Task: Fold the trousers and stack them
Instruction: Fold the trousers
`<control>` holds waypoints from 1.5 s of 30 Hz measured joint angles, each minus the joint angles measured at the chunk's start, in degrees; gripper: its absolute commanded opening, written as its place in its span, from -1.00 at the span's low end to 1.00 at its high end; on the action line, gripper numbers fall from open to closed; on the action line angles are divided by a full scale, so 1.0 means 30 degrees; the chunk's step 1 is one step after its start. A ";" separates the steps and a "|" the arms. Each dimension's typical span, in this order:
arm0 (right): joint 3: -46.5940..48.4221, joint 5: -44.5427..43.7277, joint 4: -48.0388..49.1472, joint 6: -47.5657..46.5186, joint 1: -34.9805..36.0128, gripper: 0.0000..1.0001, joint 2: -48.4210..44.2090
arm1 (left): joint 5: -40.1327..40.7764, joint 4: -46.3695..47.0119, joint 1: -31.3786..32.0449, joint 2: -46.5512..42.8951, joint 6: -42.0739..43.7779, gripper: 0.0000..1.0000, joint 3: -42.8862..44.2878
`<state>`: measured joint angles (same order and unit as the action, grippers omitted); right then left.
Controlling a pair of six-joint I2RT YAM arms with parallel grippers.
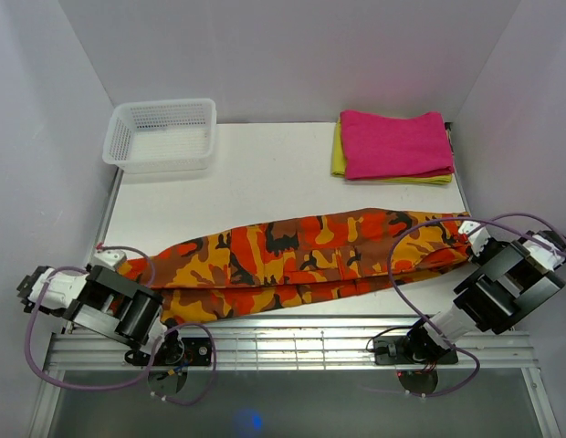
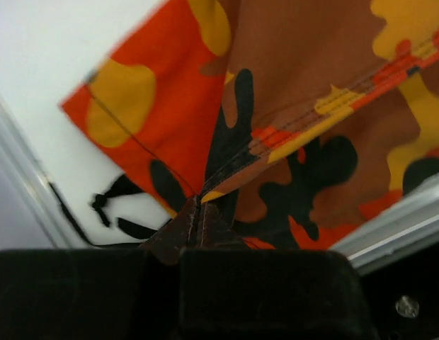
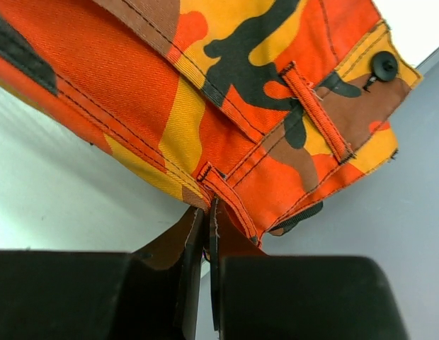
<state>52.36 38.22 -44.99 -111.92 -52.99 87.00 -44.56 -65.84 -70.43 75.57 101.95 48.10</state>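
Nearest us, both arm bases are sitting on the slatted rail [image 1: 292, 347] along the near edge of the desk [image 1: 265, 178]. We are folding our left arm low and out to the left. Its left tool [image 2: 198, 207] is pinching together on a cuff corner of the trousers [image 1: 301, 260]. We are angling our right arm out to the right. The right tool [image 3: 207, 207] is clamping shut on the waistband edge beside a belt loop [image 3: 226, 190].

The trousers are lying stretched across the front of the desk. Their long axis is running left to right, with the waist pointing right and slightly away. Both ends are reaching close to the desk's side edges. Behind them, bare desk is stretching back to a white basket [image 1: 164, 164] far left. Far right, a pink cloth [image 1: 397, 143] is resting on a yellow cloth [image 1: 338, 155].
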 measured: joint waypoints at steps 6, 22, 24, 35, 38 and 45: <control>-0.1071 -0.2135 0.0918 -0.0401 0.0146 -0.85 -0.0146 | 0.4641 0.2208 0.0175 -0.1056 0.2783 -1.00 -0.4772; 0.0627 -0.4386 -0.1158 0.0729 0.2849 -0.84 0.2164 | 0.5814 0.5268 0.8932 0.9165 -0.7584 -1.00 0.5748; 0.0809 -0.4182 -0.1894 0.0874 0.2987 -0.84 0.2164 | 0.4998 0.4903 0.9107 1.0652 -0.8604 -1.00 0.7672; 0.5282 -0.1916 -0.6149 0.2754 0.3147 -0.85 0.3060 | 0.0678 0.1814 0.9704 1.0455 -1.0703 -1.00 1.4710; 0.6645 -0.0903 -0.7002 0.3417 0.3359 -0.84 0.3672 | -0.0379 0.1421 1.0003 1.0185 -1.0877 -1.00 1.6895; 0.6929 -0.0882 -0.6972 0.3650 0.3286 -0.85 0.3789 | -0.0831 0.1712 0.8495 0.6266 -0.8233 -1.00 1.2903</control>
<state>73.14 35.57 -65.91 -100.97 -43.13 98.37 -47.05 -60.71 -44.95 94.37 77.25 86.80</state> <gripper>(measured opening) 0.086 0.007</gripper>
